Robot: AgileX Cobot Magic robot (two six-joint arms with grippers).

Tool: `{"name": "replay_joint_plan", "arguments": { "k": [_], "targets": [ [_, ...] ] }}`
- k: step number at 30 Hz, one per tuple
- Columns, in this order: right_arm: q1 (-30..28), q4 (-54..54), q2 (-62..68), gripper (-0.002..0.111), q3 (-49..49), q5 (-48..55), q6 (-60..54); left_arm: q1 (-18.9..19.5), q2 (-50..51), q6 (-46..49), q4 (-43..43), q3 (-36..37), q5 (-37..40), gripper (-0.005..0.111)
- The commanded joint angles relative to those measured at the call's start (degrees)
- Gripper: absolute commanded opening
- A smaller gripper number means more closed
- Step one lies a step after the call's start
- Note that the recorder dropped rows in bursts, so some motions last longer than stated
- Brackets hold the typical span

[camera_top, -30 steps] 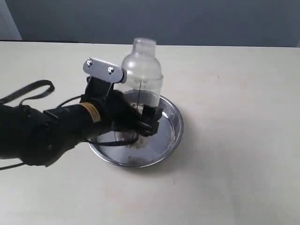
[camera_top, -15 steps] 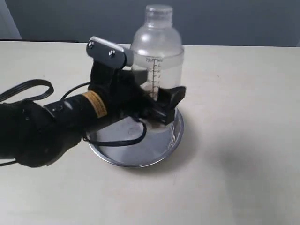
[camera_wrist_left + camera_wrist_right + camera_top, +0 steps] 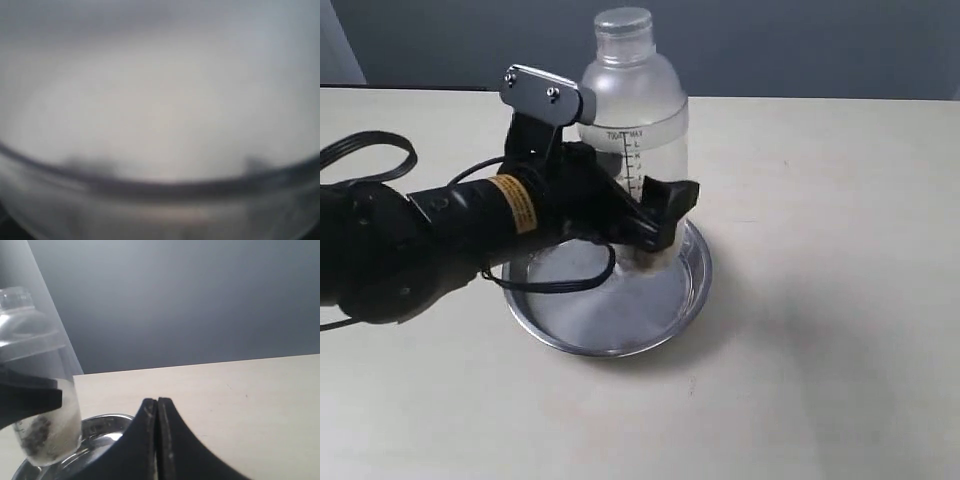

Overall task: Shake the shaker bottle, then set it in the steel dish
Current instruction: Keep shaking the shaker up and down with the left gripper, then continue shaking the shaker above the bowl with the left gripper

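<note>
Toward the middle of the worktop, well in from its far edge, the shaker bottle (image 3: 632, 110) was held upright over the far right part of the steel dish (image 3: 582, 318). Whether its base touched the pan or hung just above it could not be told. The left claw (image 3: 650, 222) was pinched on the lower body of the bottle, below the printed scale, with one black finger (image 3: 670, 200) across the front of it and the other hidden behind. The right claw (image 3: 156, 402) was pressed together on nothing, apart from the bottle on the dish's right side. The bottle was judged light, being thin clear plastic with only a few brown granules (image 3: 34, 434) lying near its base. Its wall was judged stiff but smooth and likely slippery, and apt to give under a hard squeeze. The straight lower body was judged the best place to take hold, since the frosted dome and narrow cap taper and might pull off. On the scale the word MAX could be read, with a figure beside it that seemed to be 700. The smaller marks below were too fine to read. A yellow label (image 3: 517, 202) on the left arm carried dark print that could not be made out. In the left wrist view only blurred frosted plastic was shown.
</note>
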Motion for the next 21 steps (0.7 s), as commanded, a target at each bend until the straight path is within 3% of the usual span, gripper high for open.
{"name": "replay_joint_plan", "arguments": {
  "k": [1, 3, 4, 5, 6, 9, 10, 12, 13, 15, 16, 17, 18, 19, 20, 21],
  "targets": [
    [-0.04, -0.13, -0.21, -0.001, 0.09, -0.50, -0.20, 3.56, -4.08, 4.70, -1.80, 2.87, -0.53, 0.000],
    [-0.04, -0.13, -0.21, -0.001, 0.09, -0.37, -0.20, 3.48, -1.94, 0.56, 0.25, 2.39, -8.83, 0.000],
    [-0.04, -0.13, -0.21, -0.001, 0.09, -0.37, -0.20, 2.66, 0.83, -6.32, 5.49, 0.57, -12.29, 0.000],
    [-0.04, -0.13, -0.21, -0.001, 0.09, -0.37, -0.20, 2.39, 1.72, -8.98, 8.07, -0.28, -11.28, 0.000],
    [-0.04, -0.23, -0.21, -0.001, 0.09, -0.19, -0.20, 2.42, 1.03, -9.72, 8.52, -0.39, -4.80, 0.000],
    [-0.04, -0.23, -0.21, -0.001, 0.09, -0.19, -0.20, 3.87, -3.27, -6.02, 5.79, 1.39, 3.49, 0.000],
    [-0.04, -0.23, -0.21, -0.001, 0.09, -0.30, -0.20, 4.51, -4.42, -4.11, 5.24, 2.42, 2.19, 0.000],
    [-0.04, -0.23, -0.21, -0.001, 0.09, -0.30, -0.20, 5.21, -2.81, -4.13, 3.42, 3.26, -8.40, 0.000],
    [-0.04, -0.23, -0.21, -0.001, 0.09, -0.30, -0.20, 4.38, 0.30, -9.88, 5.32, 1.73, -11.21, 0.000],
    [-0.04, -0.23, -0.21, -0.001, 0.09, -0.30, -0.20, 3.97, -0.81, -20.45, 14.55, 1.43, -4.33, 0.000],
    [-0.04, -0.23, -0.21, -0.001, 0.09, -0.30, -0.20, 3.97, -3.78, -25.87, 20.61, 2.81, -4.36, 0.000],
    [-0.04, -0.23, -0.21, -0.001, 0.09, -0.30, -0.20, 3.84, -6.64, -25.41, 22.90, 3.34, -5.28, 0.000],
    [-0.04, -0.23, -0.21, -0.001, 0.09, -0.30, -0.20, 3.96, -8.15, -17.28, 20.73, 3.34, -3.96, 0.000],
    [-0.04, -0.23, -0.21, -0.001, 0.09, -0.30, -0.20, 4.46, -7.82, -6.32, 13.16, 2.94, -2.07, 0.000],
    [-0.04, -0.23, -0.21, -0.001, 0.09, -0.30, -0.20, 5.81, -4.62, 7.12, -4.96, 2.25, 0.31, 0.000],
    [-0.04, -0.23, -0.21, -0.001, 0.09, -0.30, -0.20, 6.48, -2.88, 10.00, -12.12, 2.20, 1.70, 0.000]
  ]
}}
